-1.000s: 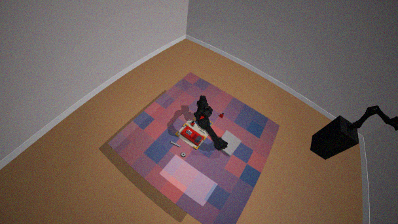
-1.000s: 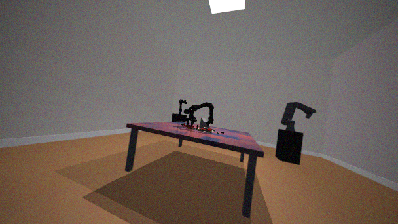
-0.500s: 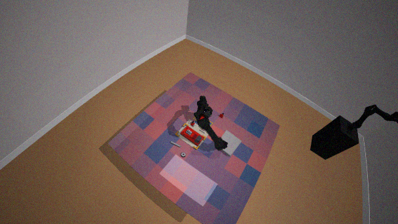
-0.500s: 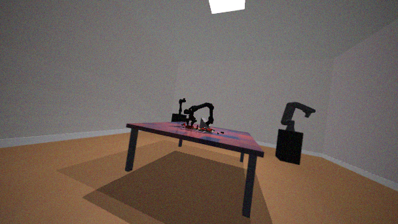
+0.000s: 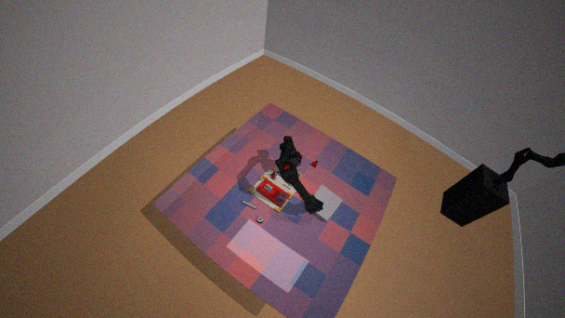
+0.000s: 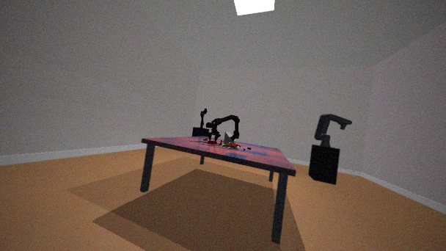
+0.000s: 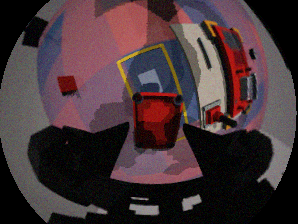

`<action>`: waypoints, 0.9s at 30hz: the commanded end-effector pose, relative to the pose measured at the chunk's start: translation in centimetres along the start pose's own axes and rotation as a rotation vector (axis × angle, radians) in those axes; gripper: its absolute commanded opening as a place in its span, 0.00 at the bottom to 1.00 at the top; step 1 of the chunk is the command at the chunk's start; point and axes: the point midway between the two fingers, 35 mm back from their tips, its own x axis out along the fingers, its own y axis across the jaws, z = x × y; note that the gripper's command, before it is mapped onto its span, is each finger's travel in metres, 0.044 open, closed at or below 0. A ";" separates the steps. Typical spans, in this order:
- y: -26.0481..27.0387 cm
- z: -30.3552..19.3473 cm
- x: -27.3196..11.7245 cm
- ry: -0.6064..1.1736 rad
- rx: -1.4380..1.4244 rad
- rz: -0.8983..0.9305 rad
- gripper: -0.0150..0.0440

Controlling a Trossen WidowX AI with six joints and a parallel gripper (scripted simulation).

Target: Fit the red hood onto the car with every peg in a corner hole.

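The red hood (image 7: 157,113) (image 5: 287,166) lies low at the table surface between my fingertips, with two dark corner bosses on its far edge in the wrist view. My gripper (image 7: 156,125) (image 6: 213,140) is open around it, with a narrow gap at each side of the hood. The red chassis (image 7: 231,62) (image 5: 280,197) sits in its jig on a cream board (image 7: 207,75), to the right in the wrist view. A grey engine block (image 7: 248,87) shows on the chassis. The pegs are too small to tell. The hood's underside is hidden.
A yellow outline (image 7: 141,52) lies behind the hood. A small red part (image 7: 67,84) (image 5: 314,164) lies on the far side. A red piece with a dark pin (image 7: 215,115) is on the board's corner. A grey rod (image 5: 249,204), a ring (image 5: 259,219) and a grey panel (image 5: 331,203) are nearby.
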 end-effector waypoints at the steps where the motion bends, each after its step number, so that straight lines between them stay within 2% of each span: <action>1: 0.0 -0.2 -1.1 0.001 -0.002 0.003 1.00; 7: 0.0 -0.2 -7.1 -0.005 -0.002 0.007 1.00; 9: 0.0 -0.1 -8.0 -0.006 -0.002 0.007 1.00; 23: 0.1 -0.3 -7.5 0.011 0.002 0.005 1.00; 27: 1.2 -0.9 -6.5 0.081 -0.225 0.044 1.00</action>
